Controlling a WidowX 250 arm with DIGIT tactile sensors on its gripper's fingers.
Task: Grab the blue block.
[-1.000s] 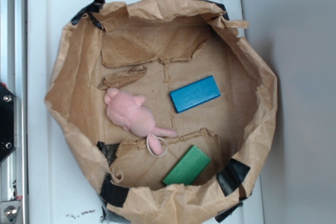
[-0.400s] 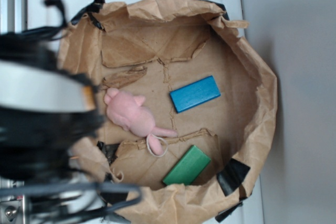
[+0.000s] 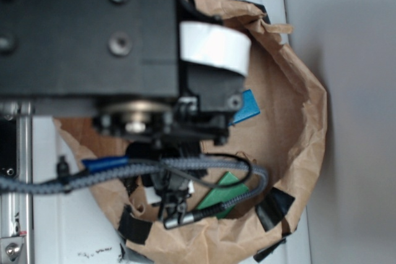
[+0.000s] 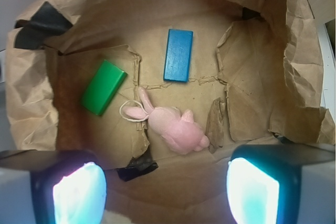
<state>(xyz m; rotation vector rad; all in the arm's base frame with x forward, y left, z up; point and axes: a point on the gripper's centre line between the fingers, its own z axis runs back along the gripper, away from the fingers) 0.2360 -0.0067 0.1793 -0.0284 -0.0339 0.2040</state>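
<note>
The blue block (image 4: 178, 55) lies flat on the floor of a brown paper bag, near the top middle of the wrist view. In the exterior view only its corner (image 3: 246, 107) shows past the black arm. My gripper (image 4: 165, 192) hangs high above the bag's near wall, open, with nothing between its two pale pads (image 4: 79, 192). The block lies well ahead of the fingertips, beyond a pink plush toy (image 4: 170, 127).
A green block (image 4: 103, 86) lies left of the blue one, partly seen in the exterior view (image 3: 216, 196). The crumpled bag walls (image 4: 302, 61) ring everything, patched with black tape (image 4: 137, 164). The bag sits on a white surface (image 3: 68, 227).
The arm has swung in from the left over the bag and now covers much of the exterior view, hiding the pink toy and most of the blue block. The objects have not moved.
</note>
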